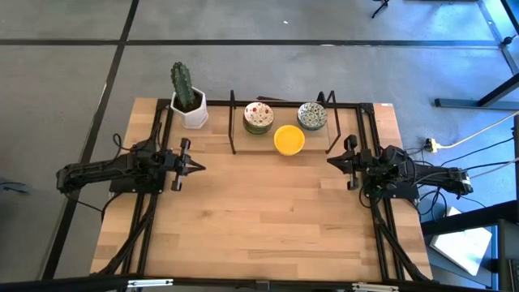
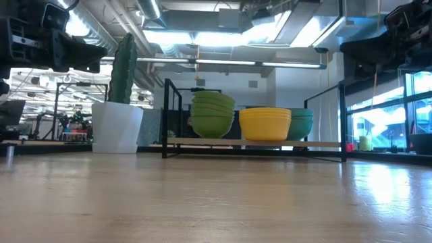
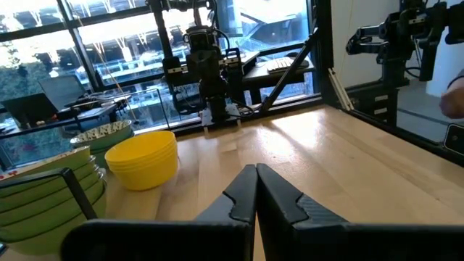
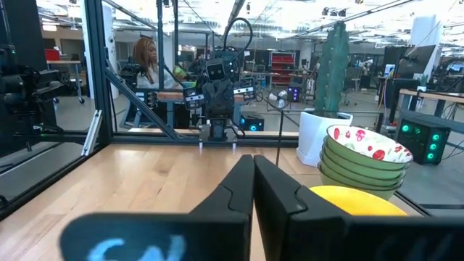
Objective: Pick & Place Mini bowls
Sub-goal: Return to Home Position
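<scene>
Mini bowls sit in 3 stacks on the shelf (image 2: 317, 143), far centre: red-speck stack (image 1: 259, 116), yellow stack (image 1: 289, 139), grey-green stack (image 1: 312, 115). L arm (image 1: 122, 170) & R arm (image 1: 397, 174) flank the desk (image 1: 259, 227), jaws pinched together, holding nothing. Homing prob. needs only level parking, no swing toward the shelf.

Light wooden table (image 1: 259, 219) on a grey floor (image 1: 65, 73) marked with black tape lines (image 1: 122, 42). A green cactus (image 1: 181, 81) stands upright in a white pot (image 1: 195, 114) at the table's far left corner, just beside a low black-framed shelf (image 1: 233, 122) with a wooden board set along the far edge. Yellow plug (image 1: 432, 145) with a pale cable lies on the floor off the table's right side; a person (image 4: 145, 61) shows in the room beyond the table.
</scene>
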Robot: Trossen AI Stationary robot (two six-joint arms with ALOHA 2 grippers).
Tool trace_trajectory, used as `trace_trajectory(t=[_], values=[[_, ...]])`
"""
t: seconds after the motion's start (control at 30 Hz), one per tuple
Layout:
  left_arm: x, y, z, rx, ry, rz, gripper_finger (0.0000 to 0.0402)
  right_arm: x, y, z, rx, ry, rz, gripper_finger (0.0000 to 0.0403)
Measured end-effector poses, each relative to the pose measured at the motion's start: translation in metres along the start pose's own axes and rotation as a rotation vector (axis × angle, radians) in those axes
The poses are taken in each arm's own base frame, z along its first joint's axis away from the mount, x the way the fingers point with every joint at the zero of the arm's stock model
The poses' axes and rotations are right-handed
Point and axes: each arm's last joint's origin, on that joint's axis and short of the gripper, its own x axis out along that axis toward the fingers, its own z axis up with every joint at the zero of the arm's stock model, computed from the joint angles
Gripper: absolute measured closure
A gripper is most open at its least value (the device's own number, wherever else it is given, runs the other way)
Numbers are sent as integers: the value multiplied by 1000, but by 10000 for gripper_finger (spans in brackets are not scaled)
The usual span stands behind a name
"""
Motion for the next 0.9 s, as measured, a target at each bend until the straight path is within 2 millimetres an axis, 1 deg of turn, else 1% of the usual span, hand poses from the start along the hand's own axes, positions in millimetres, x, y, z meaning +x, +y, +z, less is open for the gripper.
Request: trace_trajectory(t=[0.27,0.6,0.9], values=[[0,0,0,0,0,0,394,0,0,0,0,0,0,386],[0,0,0,0,0,0,394,0,0,0,0,0,0,393],[0,0,0,0,0,0,397,0,0,0,0,0,0,382]])
